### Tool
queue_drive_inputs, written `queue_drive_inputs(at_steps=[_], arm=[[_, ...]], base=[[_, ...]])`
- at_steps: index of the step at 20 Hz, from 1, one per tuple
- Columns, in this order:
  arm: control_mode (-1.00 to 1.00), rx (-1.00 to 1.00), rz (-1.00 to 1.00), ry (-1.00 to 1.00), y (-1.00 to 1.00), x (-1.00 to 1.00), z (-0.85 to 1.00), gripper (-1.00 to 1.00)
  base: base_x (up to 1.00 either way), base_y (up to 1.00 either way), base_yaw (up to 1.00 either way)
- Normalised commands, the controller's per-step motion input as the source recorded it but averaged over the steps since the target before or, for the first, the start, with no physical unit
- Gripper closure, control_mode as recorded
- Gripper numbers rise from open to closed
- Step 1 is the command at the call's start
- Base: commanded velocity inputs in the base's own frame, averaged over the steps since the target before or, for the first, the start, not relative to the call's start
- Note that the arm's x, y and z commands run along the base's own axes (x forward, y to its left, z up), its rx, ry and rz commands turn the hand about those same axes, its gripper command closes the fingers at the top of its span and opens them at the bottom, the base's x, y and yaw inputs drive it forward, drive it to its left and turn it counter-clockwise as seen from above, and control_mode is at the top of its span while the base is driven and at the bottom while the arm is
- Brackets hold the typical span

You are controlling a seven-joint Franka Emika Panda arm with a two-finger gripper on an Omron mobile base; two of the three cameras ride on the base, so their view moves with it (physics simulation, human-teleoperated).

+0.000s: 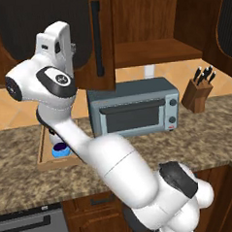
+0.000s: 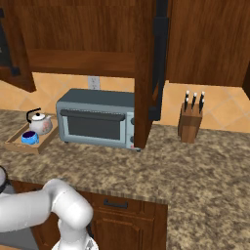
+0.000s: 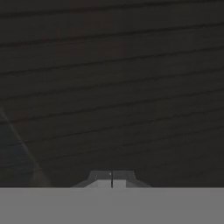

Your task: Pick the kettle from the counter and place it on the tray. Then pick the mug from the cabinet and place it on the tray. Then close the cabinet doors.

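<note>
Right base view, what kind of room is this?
A kitchen, rendered rather than real, by the look of it: a toaster oven and a knife block stand on a speckled granite counter, with dark wooden wall cabinets above.

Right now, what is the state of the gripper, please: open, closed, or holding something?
Gripper: closed, fingertips together, holding nothing, close against a dark wood cabinet door.

Grey toaster oven [image 1: 134,108], wooden knife block [image 1: 198,94]
</note>
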Motion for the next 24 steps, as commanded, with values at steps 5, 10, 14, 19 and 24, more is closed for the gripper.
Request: queue_drive_inputs(at_steps=[5, 10, 14, 19, 24], arm=[[-1.00, 0.01, 0.04, 0.22, -0.11, 1.00, -0.09, 1.00], [-1.00, 0.01, 0.04, 0.21, -0.17, 1.00, -0.12, 1.00], [-1.00, 0.01, 0.03, 0.19, -0.12, 0.96, -0.15, 1.00], [-1.00, 0.03, 0.02, 0.12, -0.13, 0.91, -0.17, 1.00], [-1.00, 0.04, 0.02, 0.03, -0.17, 0.79, -0.28, 1.00]], base=[[0.00, 0.00, 0.00], [0.00, 0.00, 0.00], [0.00, 0.00, 0.00], [0.00, 0.00, 0.00], [0.00, 0.00, 0.00]])
